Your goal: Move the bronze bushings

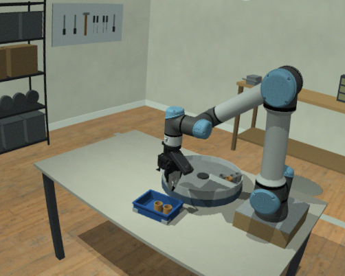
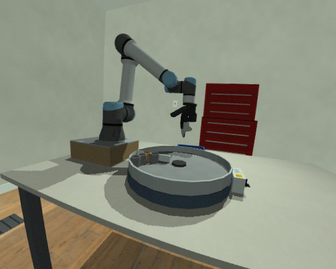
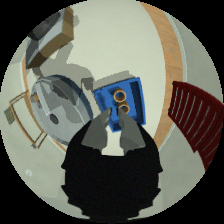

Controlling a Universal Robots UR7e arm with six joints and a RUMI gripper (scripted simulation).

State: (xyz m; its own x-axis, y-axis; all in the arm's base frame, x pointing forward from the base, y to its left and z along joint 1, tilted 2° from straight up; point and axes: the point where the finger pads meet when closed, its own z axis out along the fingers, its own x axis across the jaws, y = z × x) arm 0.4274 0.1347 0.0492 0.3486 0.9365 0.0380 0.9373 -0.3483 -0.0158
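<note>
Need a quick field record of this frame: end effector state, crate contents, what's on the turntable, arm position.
end effector: RUMI end effector, shut, nothing between its fingers
arm position: raised above the near rim of the turntable, beside the crate
crate: blue crate on the table, holds two bronze bushings, upright, side by side
turntable contents: one bronze bushing grouped with steel bushings near the arm base side
remaining: one bronze bushing not yet moved

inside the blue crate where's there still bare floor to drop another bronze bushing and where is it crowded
In the crate, two bronze bushings stand together at the end nearer the turntable, so that end is crowded. Bare blue floor shows between them and the opposite wall. The tool hangs shut and empty above the turntable's edge.
</note>
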